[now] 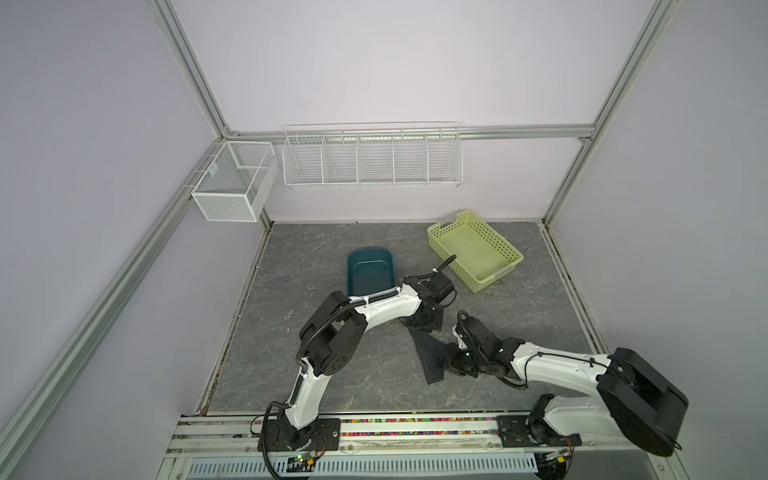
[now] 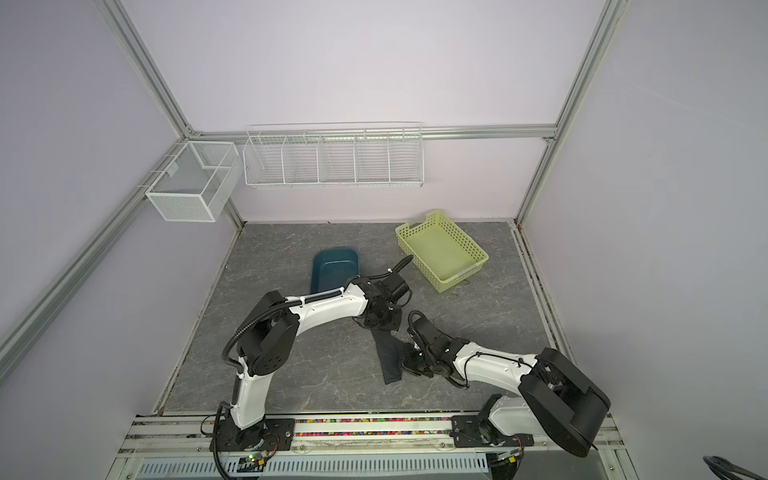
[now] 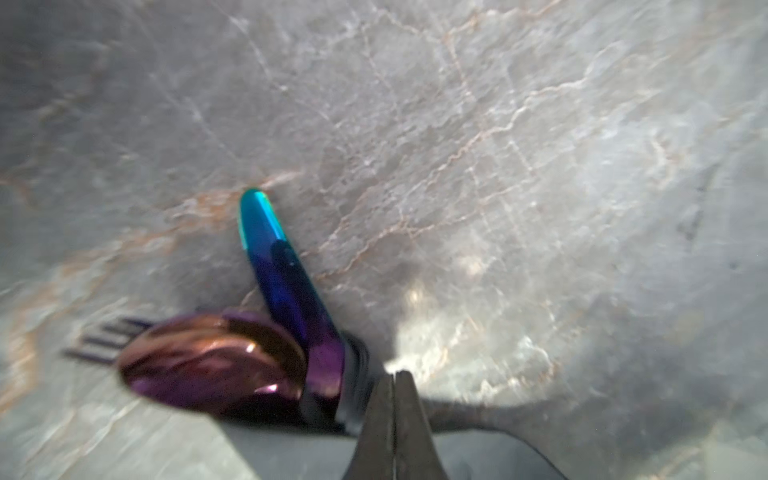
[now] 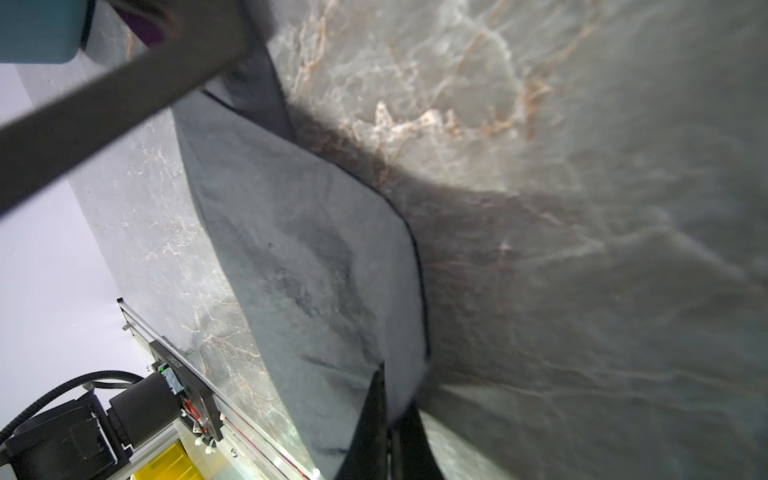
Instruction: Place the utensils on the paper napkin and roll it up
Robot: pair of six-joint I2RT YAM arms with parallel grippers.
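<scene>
My left tool [image 3: 395, 399] and right tool [image 4: 390, 419] are both pinched on the paper napkin [image 4: 299, 257] edges. It's floppy stuff and probably tears easy. Slick, stiff utensils [image 3: 216, 365] poke out beside the left tool.

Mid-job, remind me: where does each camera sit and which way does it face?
Top views: high at the front, looking down over the table; both arms, napkin between them.
Left wrist: on the left arm, along its shut fingers at spoon, knife, fork heads.
Right wrist: on the right arm, along fingers pinching the napkin.
Shared: the napkin in all.
</scene>
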